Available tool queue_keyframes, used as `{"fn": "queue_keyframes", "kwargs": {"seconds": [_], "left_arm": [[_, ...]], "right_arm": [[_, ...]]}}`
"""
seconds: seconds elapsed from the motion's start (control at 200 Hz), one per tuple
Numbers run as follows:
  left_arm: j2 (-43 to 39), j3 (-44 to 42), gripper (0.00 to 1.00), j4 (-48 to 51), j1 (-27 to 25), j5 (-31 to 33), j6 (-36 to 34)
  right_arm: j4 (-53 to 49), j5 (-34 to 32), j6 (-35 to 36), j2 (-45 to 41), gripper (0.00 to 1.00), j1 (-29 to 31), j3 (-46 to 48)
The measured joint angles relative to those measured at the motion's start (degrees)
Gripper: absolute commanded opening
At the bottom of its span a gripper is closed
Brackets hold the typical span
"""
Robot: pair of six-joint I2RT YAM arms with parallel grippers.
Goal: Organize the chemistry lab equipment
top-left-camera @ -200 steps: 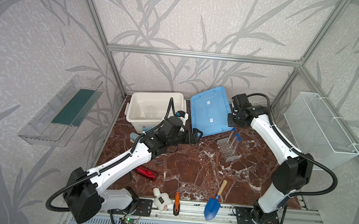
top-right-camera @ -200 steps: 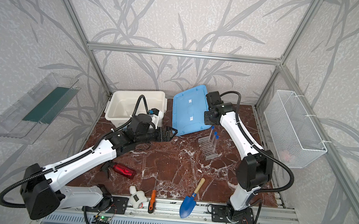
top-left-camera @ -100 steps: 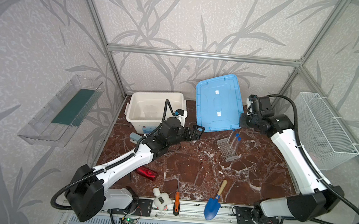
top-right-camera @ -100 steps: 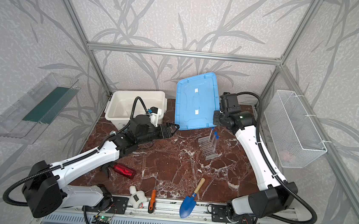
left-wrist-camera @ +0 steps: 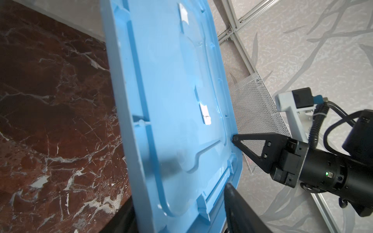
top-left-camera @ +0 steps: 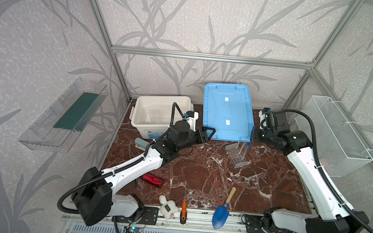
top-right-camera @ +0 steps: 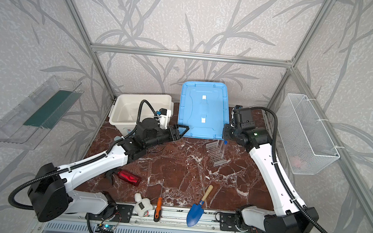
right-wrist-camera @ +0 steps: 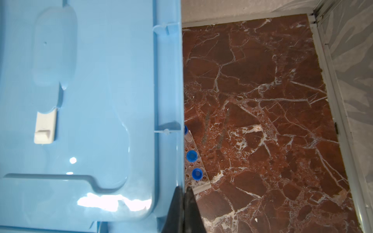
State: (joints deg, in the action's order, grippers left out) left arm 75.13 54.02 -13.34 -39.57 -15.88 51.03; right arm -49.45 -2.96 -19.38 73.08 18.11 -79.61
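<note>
While the right gripper pinches one side rim of a large light-blue plastic storage lid, its fingers pressed tight on the thin edge, the lid stands tilted up at the back of the brown marble table. The left gripper sits at the lid's opposite lower corner with a finger on each side of the rim; it has not clamped yet. Just beneath the lid's lower edge stands the clear grid rack, holding blue-capped test tubes upright. An open white plastic bin sits beside the lid. This looks like a handover from the right gripper to the left. Done well, the left fingers seat fully first, then the right gripper lets go and the left arm takes the lid alone, keeping the edge clear of the tube caps.
</note>
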Motion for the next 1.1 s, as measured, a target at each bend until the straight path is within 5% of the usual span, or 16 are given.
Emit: {"fn": "queue_keyframes", "kwargs": {"seconds": [0.285, 0.37, 0.39, 0.46, 0.495, 0.7, 1.099], "left_arm": [[-2.5, 0.4, 0.10, 3.2, -0.6, 1.9, -0.8], [-3.0, 2.0, 0.07, 5.3, -0.7, 2.6, -3.0], [-3.0, 2.4, 0.06, 5.9, -0.7, 2.6, -3.2], [-3.5, 4.2, 0.04, 8.8, -0.7, 3.6, -5.7], [-3.8, 5.0, 0.01, 10.6, -0.7, 4.6, -7.8], [-6.5, 12.7, 0.00, 26.9, -1.1, 13.4, -23.5], [-14.7, 16.3, 0.00, 43.9, -6.0, 38.8, -50.4]], "right_arm": [[4.0, 3.6, -1.7, -0.2, 0.00, -0.1, 3.3], [5.7, 5.0, -2.1, -0.3, 0.00, -0.2, 4.7], [6.1, 5.4, -2.3, -0.3, 0.08, -0.3, 5.0], [7.6, 6.9, -3.0, -0.4, 0.57, -0.3, 5.6], [8.5, 8.1, -3.2, -0.4, 0.70, -0.3, 5.6], [12.3, 16.6, -6.1, -0.6, 0.94, -2.1, 3.4], [7.2, 32.6, -10.8, 6.4, 0.96, -7.2, -25.7]]}}
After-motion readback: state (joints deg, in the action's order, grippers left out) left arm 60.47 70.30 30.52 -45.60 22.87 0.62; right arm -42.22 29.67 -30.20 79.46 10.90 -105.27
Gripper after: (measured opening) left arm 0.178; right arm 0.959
